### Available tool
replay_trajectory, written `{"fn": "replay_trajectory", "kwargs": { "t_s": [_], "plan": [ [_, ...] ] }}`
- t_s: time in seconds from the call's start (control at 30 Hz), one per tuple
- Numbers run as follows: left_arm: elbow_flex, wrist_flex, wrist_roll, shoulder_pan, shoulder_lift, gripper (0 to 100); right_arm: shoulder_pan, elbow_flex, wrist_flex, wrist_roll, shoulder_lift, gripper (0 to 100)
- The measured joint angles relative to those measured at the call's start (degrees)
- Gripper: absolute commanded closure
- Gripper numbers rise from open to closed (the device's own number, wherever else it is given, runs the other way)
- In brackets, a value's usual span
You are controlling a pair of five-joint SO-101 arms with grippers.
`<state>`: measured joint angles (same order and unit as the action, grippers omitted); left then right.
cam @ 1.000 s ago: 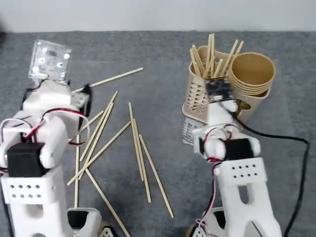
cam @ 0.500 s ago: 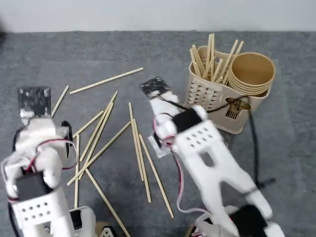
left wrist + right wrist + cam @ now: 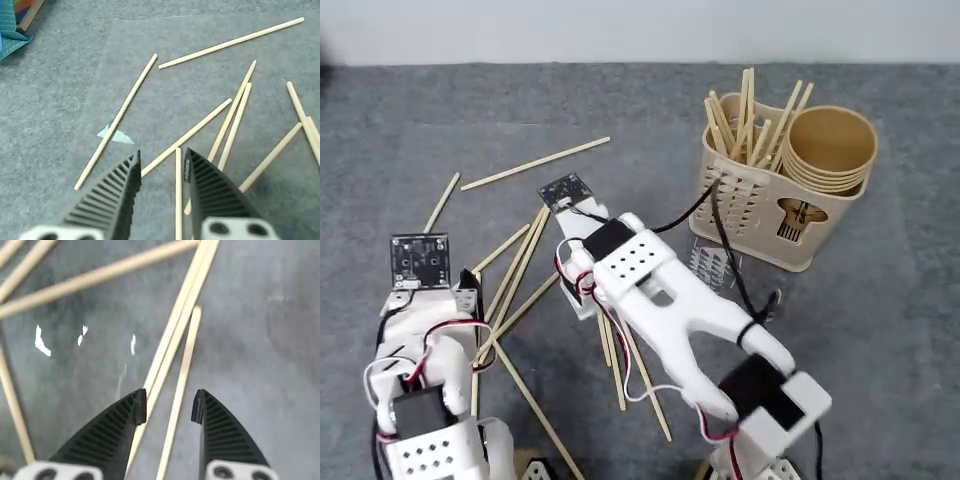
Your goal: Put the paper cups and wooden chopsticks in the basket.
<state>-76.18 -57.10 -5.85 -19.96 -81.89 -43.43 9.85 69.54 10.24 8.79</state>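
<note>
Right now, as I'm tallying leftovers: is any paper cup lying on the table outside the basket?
No, the paper cups sit stacked inside the basket, and just loose chopsticks lie on the table.

Paper cups (image 3: pixel 832 150) sit in the basket (image 3: pixel 820 242), right of loose chopsticks (image 3: pixel 535 163) scattered on the table (image 3: pixel 900 330).

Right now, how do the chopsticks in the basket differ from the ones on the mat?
The basket chopsticks stand near upright, bunched in the basket beside the paper cups. The loose chopsticks lie flat on the mat, scattered and crossing. Both are plain pale wooden sticks.
</note>
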Motion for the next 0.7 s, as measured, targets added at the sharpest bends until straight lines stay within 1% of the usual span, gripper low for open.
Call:
{"fn": "replay_trajectory", "kwargs": {
  "t_s": [0.13, 0.23, 0.43, 0.6, 0.7],
  "plan": [
    [-1.8, 0.0, 0.0, 0.0, -0.2, 86, -0.4, -1.2, -6.3, 0.0, 4.5, 83.3],
    [-2.7, 0.0, 0.0, 0.0, -0.2, 86, -0.4, -5.5, -7.6, 0.0, 8.7, 83.3],
    [-3.2, 0.0, 0.0, 0.0, -0.3, 86, -0.4, -15.5, -7.4, 0.0, 19.4, 83.3],
    [-3.9, 0.0, 0.0, 0.0, -0.3, 86, 0.2, -24.0, -3.2, 0.0, 25.4, 83.3],
    [-3.9, 0.0, 0.0, 0.0, -0.3, 86, 2.1, -28.2, -0.7, 0.0, 29.1, 83.3]
  ]
}}
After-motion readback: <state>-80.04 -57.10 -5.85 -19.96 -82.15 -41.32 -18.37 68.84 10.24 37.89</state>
